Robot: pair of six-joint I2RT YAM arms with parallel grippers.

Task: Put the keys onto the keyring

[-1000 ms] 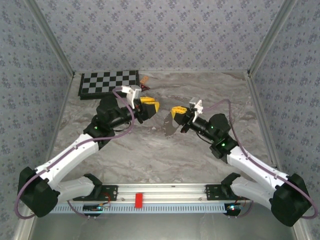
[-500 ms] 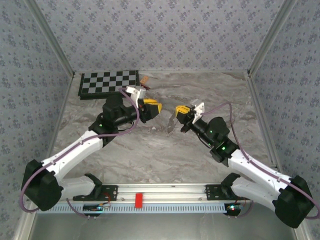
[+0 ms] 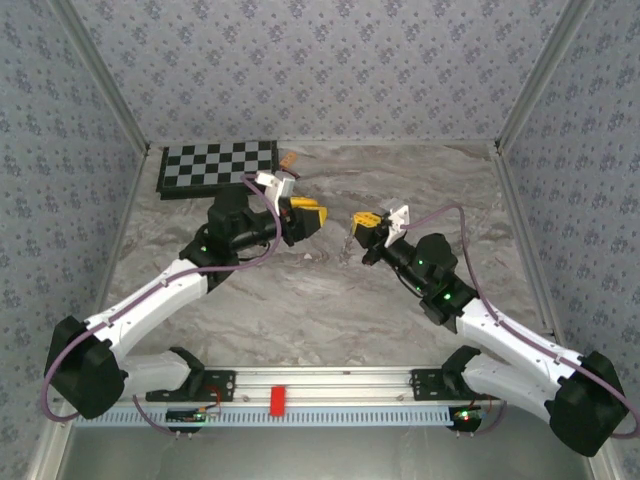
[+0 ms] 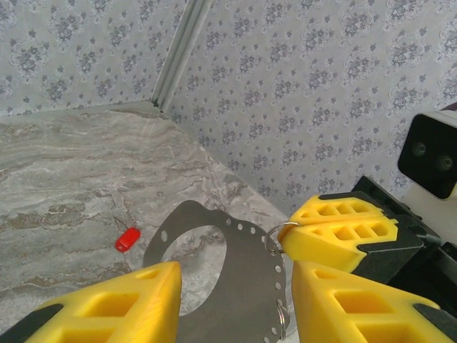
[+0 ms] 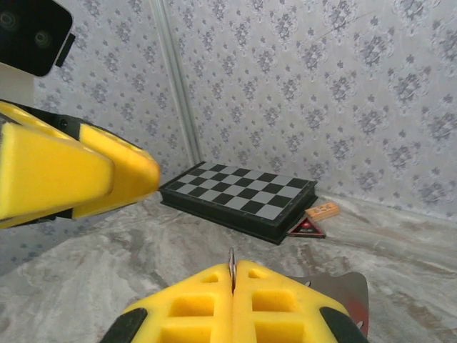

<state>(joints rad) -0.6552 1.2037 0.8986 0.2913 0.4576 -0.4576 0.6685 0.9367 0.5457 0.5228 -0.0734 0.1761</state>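
The keyring [image 4: 251, 266] is a flat grey oval loop with a big opening, small holes along its rim and little wire rings. It hangs above the table from my right gripper [image 5: 232, 275], which is shut on one wire ring [image 5: 231, 261]. In the top view the keyring [image 3: 346, 243] dangles below the right gripper [image 3: 360, 221]. My left gripper [image 3: 308, 217] faces it a short way to the left, open, with nothing between its fingers [image 4: 107, 300]. A tiny red tag hangs by the keyring.
A chessboard [image 3: 217, 164] lies at the back left, with a dark red triangular piece [image 5: 305, 227] and a small wooden block [image 5: 321, 210] beside it. A red block [image 3: 277, 400] sits on the front rail. Patterned walls close in the table [image 3: 400, 180] on three sides.
The right gripper has carried the keyring a little down and to the right, and the keyring now hangs more edge-on. The left gripper has edged right, toward it.
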